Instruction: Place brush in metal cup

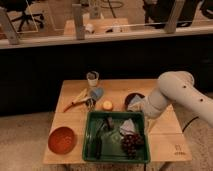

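The brush (100, 136) lies slantwise in the green tray (116, 159), left of the grapes (130, 143); the metal cup (92, 78) stands at the bench's (165, 142) far edge. The grasp should probably cross the handle's middle (clear of the tray wall). The elbow is high and the forearm slopes down-left. The gripper (149, 124) hangs at the tray's right rim; I cannot tell whether it is open or closed.
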You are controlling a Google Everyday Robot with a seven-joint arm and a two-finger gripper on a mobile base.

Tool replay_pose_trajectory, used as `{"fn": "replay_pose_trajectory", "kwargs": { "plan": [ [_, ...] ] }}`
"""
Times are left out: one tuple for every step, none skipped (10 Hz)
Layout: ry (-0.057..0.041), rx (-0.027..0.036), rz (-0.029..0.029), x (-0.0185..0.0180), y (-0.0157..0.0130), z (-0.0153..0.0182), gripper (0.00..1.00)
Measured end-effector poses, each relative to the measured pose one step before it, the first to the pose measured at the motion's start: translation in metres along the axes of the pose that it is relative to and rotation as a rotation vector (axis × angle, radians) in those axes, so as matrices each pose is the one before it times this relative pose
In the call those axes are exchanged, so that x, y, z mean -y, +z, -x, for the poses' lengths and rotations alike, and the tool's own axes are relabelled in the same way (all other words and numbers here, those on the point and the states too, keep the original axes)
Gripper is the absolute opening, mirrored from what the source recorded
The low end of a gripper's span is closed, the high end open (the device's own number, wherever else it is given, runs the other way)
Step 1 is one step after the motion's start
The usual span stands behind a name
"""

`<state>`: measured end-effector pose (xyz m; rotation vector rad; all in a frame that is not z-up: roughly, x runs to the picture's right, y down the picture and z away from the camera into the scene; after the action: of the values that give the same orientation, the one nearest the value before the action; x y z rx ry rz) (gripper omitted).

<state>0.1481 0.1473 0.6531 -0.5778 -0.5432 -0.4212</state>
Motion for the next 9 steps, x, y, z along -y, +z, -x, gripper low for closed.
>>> {"fn": "replay_pose_trajectory", "kwargs": {
  "plan": [
    [-0.04343, 0.01569, 0.00046, 0.00107, 0.00445, 0.01357, 0.80],
    [-0.03263, 0.01126, 0.00046, 0.00148, 0.00407, 0.01032, 0.80],
    [-0.03850, 0.01202, 0.00108, 0.00235, 0.00695, 0.01256, 0.80],
    [-0.03299, 0.00412, 0.00885, 0.00077, 0.00933, 0.01069, 0.80],
    [-0.01269, -0.00339, 0.01034, 0.00159, 0.00519, 0.00514, 0.80],
    [0.00401, -0.00117, 0.00047, -0.00087, 0.00004, -0.00049, 0.80],
    [-0.00150, 0.00046, 0.00051, 0.00079, 0.00026, 0.00053, 0.80],
    [0.00244, -0.00038, -0.00057, -0.00070, -0.00031, -0.00042, 0.80],
    [-0.00033, -0.00110, 0.00018, 0.00083, 0.00043, 0.00023, 0.80]
  ]
}}
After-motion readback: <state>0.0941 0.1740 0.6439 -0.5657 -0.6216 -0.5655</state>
